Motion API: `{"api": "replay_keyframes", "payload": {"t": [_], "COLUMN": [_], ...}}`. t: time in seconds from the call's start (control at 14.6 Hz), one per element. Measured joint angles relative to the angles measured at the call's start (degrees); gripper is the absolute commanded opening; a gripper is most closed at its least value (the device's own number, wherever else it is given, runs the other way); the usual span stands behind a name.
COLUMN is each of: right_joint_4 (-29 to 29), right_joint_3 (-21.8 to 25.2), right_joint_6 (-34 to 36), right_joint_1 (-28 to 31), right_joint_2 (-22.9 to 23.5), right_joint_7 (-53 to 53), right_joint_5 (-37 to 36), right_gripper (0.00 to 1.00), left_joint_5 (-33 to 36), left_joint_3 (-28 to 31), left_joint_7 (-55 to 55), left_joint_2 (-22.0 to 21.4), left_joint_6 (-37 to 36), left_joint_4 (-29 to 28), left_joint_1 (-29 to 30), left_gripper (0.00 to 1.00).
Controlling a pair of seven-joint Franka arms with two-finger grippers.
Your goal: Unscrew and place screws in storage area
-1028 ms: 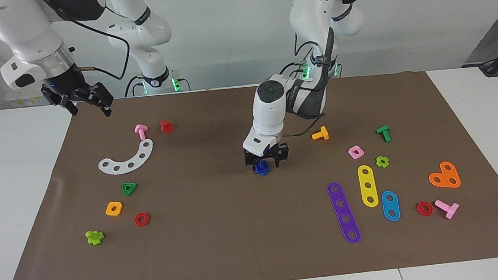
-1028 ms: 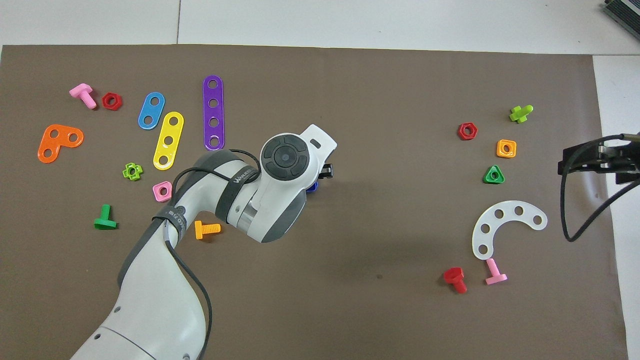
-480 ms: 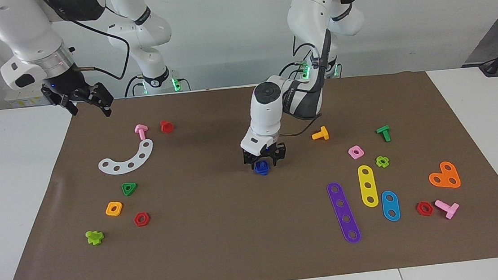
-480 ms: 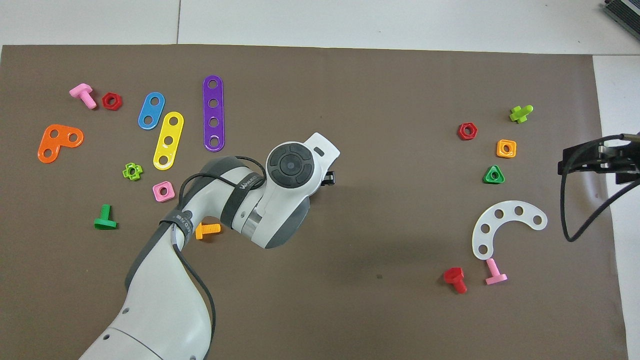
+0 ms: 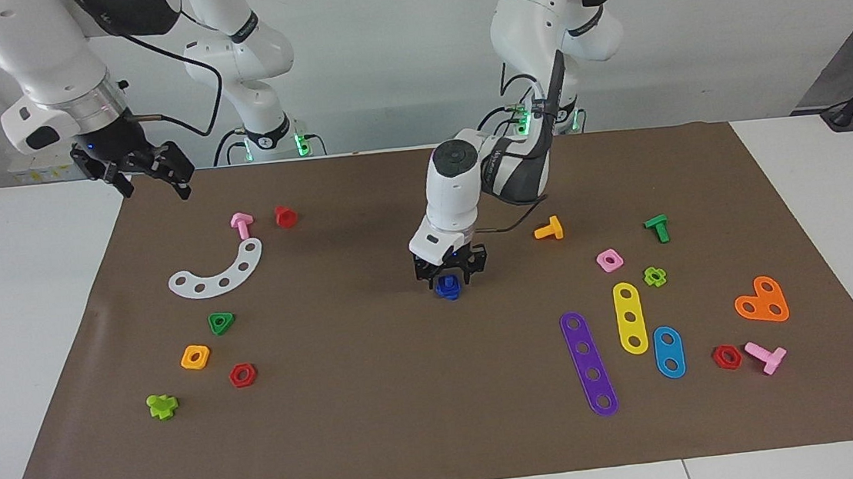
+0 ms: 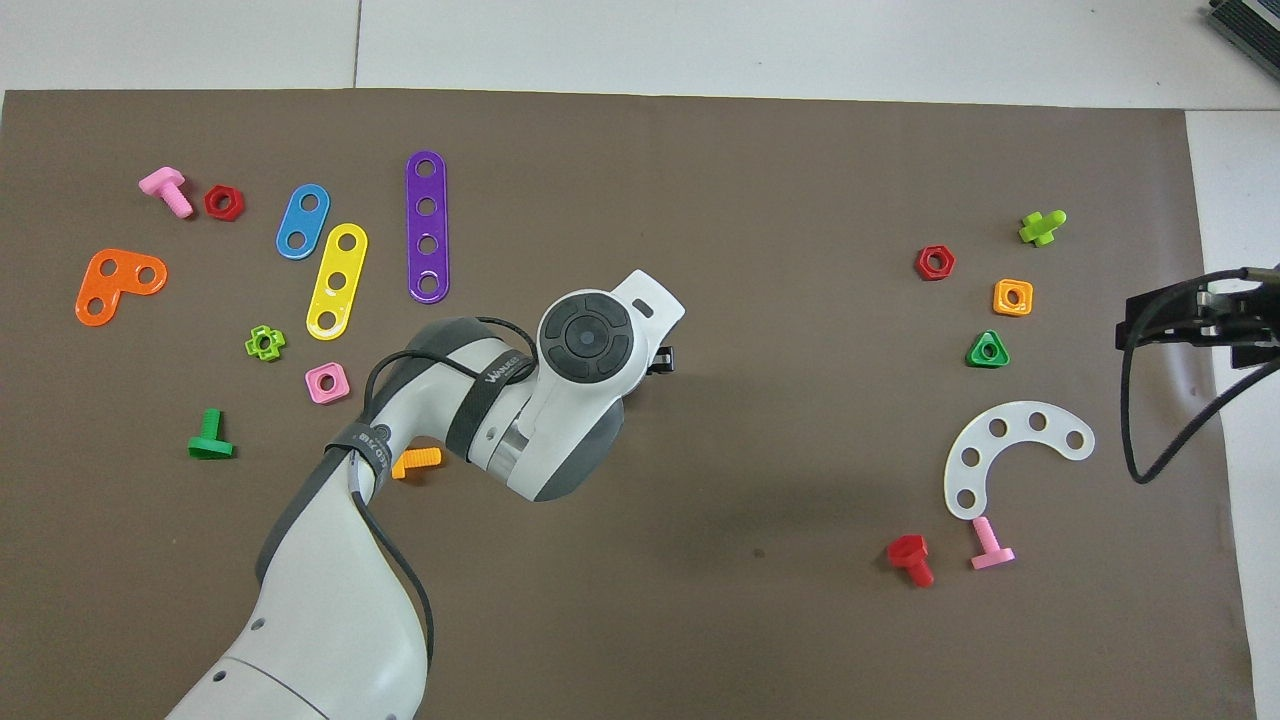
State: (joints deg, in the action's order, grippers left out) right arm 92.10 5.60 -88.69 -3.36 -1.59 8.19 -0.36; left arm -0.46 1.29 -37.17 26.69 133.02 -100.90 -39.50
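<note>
So my left gripper [image 5: 451, 274] is down in the middle of the brown mat [image 5: 381, 429], pointing straight down with its fingers on either side of the dark blue screw [image 5: 447, 287]. The screw sits on the mat with its nut on it, roughly midway between the two piles of loose parts. I honestly can't tell whether the fingers are pressing on it or just standing beside it, and from overhead the arm's wrist hides the screw completely.

My right gripper [image 5: 152, 173] is waiting up in the air over the mat's edge at the right arm's end of the table, fingers spread wide, nothing in them.

Around the screw: an orange bolt [image 5: 549, 229] lies toward the left arm's end and a bit nearer to the robots, then a pink square nut [image 5: 610, 260], and purple [image 5: 589, 363], yellow [image 5: 630, 317] and blue [image 5: 669, 352] strips. At the right arm's end there's a white curved plate [image 5: 218, 271], a pink bolt [image 5: 241, 225] and a red bolt [image 5: 285, 216].
</note>
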Motion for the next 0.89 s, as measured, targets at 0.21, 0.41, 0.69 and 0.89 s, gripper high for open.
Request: {"api": "replay_keyframes", "payload": {"t": [0.21,0.41,0.69,0.89], "right_joint_4": [0.0,0.0,0.0,0.0], "right_joint_3": [0.0,0.0,0.0,0.0], "right_joint_6": [0.0,0.0,0.0,0.0], "right_joint_1": [0.0,0.0,0.0,0.0], "right_joint_2": [0.0,0.0,0.0,0.0], "right_joint_7": [0.0,0.0,0.0,0.0], "right_joint_5": [0.0,0.0,0.0,0.0], "right_gripper": [1.00,1.00,1.00,1.00], "left_joint_5": [0.0,0.0,0.0,0.0], "left_joint_3": [0.0,0.0,0.0,0.0], "left_joint_7": [0.0,0.0,0.0,0.0], "left_joint_2": [0.4,0.6,0.6,0.6], "left_joint_6": [0.1,0.2,0.2,0.2], "left_joint_4": [-0.1,-0.1,-0.1,-0.1], "left_joint_1": [0.0,0.0,0.0,0.0], "left_gripper": [0.74,0.72,0.69,0.69]}}
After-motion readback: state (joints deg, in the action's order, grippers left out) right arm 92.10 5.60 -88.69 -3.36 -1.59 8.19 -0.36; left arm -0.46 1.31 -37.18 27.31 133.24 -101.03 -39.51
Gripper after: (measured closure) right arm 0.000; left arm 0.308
